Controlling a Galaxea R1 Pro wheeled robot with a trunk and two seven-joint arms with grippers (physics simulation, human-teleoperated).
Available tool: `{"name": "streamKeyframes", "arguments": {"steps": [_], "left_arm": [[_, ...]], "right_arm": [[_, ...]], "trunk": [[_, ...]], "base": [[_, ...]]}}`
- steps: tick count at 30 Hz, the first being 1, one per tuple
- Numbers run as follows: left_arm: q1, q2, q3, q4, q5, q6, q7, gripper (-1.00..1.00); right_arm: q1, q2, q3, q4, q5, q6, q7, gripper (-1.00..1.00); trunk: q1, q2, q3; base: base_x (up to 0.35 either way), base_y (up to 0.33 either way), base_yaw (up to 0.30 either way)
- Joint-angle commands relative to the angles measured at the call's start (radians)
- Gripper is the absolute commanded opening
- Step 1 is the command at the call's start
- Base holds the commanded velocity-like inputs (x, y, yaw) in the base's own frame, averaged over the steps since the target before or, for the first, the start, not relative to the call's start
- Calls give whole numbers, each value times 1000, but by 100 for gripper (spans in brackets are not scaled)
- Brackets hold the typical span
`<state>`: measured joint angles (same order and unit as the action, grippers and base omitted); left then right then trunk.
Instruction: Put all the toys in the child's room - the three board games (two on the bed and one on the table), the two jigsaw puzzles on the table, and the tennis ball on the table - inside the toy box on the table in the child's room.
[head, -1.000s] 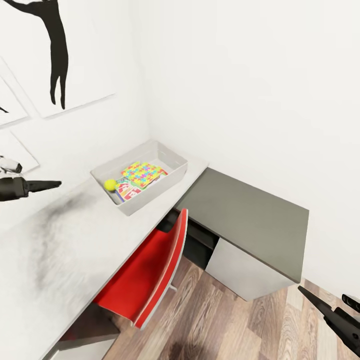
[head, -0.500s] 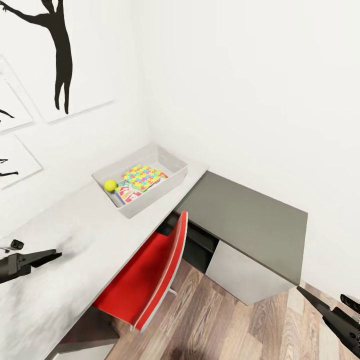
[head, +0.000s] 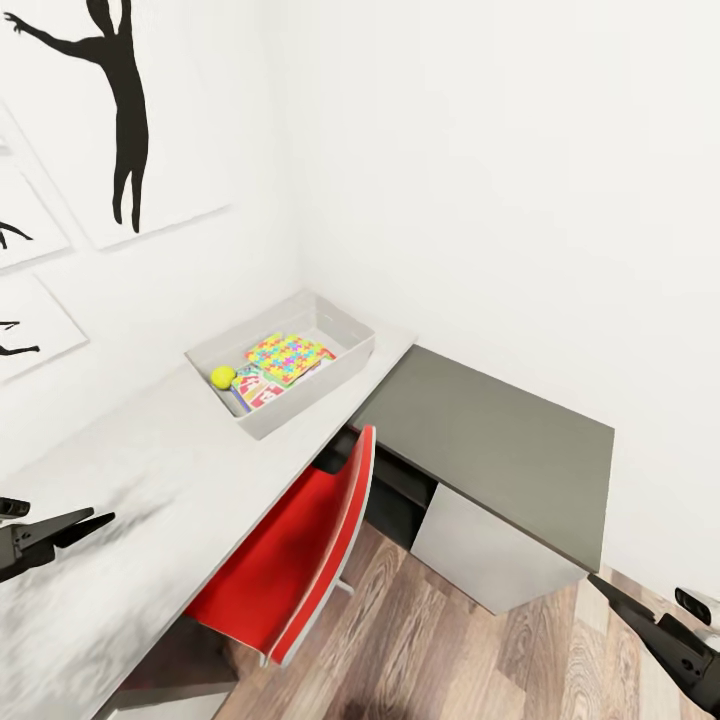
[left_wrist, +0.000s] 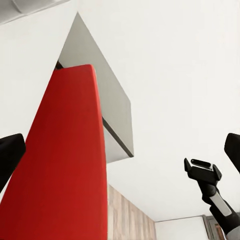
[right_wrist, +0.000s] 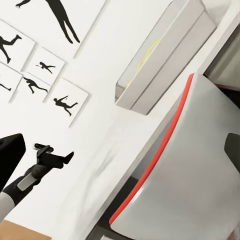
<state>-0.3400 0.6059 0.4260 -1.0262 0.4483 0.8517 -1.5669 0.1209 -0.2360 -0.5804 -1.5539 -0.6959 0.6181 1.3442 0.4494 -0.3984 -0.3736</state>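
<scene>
The light-grey toy box (head: 352, 352) stands on the pale table (head: 150, 470) near the wall corner. Inside it lie a multicoloured jigsaw puzzle (head: 288, 357), the yellow-green tennis ball (head: 222, 377) and a printed board game (head: 258, 389) partly covered by the jigsaw. My left gripper (head: 98, 517) hovers open over the table's near end, well short of the box. Open too, my right gripper (head: 640, 592) hangs low over the floor, right of the desk. The right wrist view looks at the toy box (right_wrist: 165, 55) from its side. The bed is out of view.
A red chair (head: 300, 540) is tucked under the table between my arms. The lower dark-grey desk section (head: 500, 440) with a white drawer front sits right of the box. Black silhouette pictures (head: 120, 110) hang on the left wall. Wood floor (head: 450, 640) lies below.
My left gripper has dropped from beside the wall pictures to low over the table's near end. The head view has shifted slightly. The right gripper has barely moved.
</scene>
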Motion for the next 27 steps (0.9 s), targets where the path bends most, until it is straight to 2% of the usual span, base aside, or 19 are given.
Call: {"name": "streamKeyframes", "arguments": {"steps": [1, 10, 18, 27], "left_arm": [[-1, 0, 0, 0, -1, 11, -4, 100], [-1, -5, -1, 0, 0, 8, -4, 100], [-1, -5, -1, -3, 0, 5, -4, 100], [-1, -6, -1, -3, 0, 4, -4, 100]], "right_arm": [[0, 0, 0, -1, -5, 10, -1, 100], [0, 0, 2, -2, -7, 13, -6, 100], [0, 21, 1, -3, 3, 9, -3, 100], [0, 24, 1, -3, 7, 9, 0, 100]], "trunk": [[1, -2, -1], [1, -2, 0], [1, -2, 12], [1, -2, 27]], "base": [[0, 0, 0], [0, 0, 0], [-5, 0, 0], [-78, 0, -31]]}}
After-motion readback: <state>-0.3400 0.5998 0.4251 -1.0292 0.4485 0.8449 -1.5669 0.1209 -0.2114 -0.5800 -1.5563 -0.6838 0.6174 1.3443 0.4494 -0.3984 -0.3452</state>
